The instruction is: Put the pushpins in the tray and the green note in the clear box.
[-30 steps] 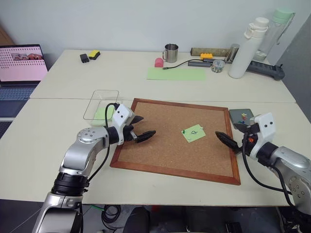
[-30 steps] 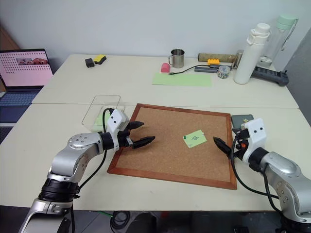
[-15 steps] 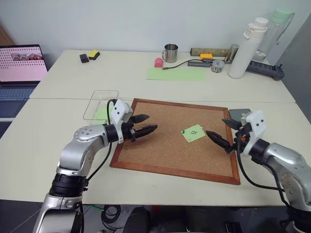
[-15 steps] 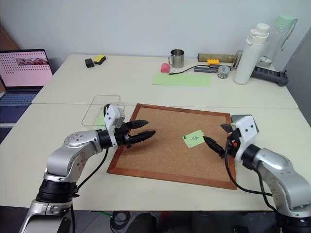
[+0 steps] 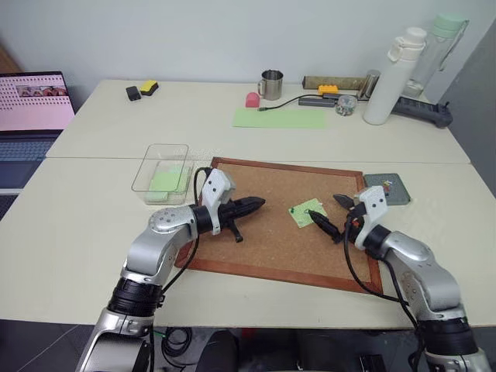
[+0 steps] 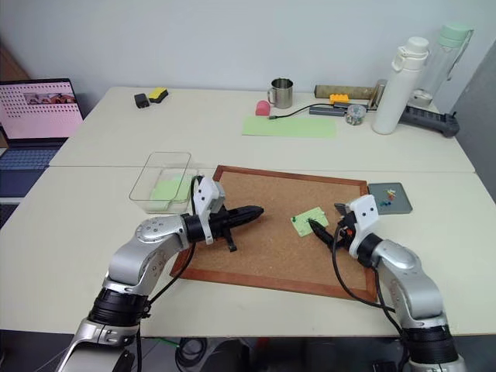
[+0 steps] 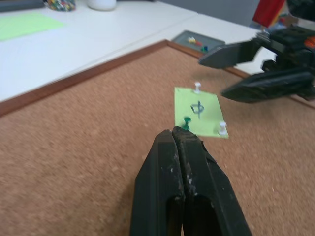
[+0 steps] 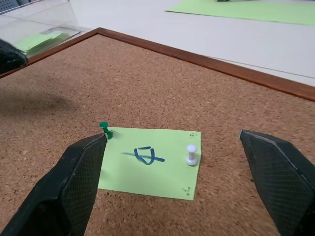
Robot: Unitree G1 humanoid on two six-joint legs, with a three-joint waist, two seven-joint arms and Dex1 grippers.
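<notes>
The note [image 5: 308, 212] lies right of centre in the left eye frame, on the cork board [image 5: 256, 256], which fills the middle of the tabletop [image 5: 85, 201]. It is still pinned: the left wrist view shows a green pin [image 7: 186, 122] at one corner and two white pins [image 7: 222, 129] at others. The left gripper [image 5: 260, 203], its jaws pressed together and holding nothing, points across the board toward the note from the left and hangs a little short of it. The right gripper [image 5: 328, 215] reaches in from the right, its jaws spread wide, one finger at the note's right edge and the other further back; in the right wrist view the fingers [image 8: 74, 182] flank the note without closing on it. The clear box [image 5: 161, 173] sits left of the board's upper left corner, with a green slip [image 5: 164, 180] inside. The tray [image 6: 389, 196] rests at the right, just off the board's upper right corner, and holds a few coloured pins.
</notes>
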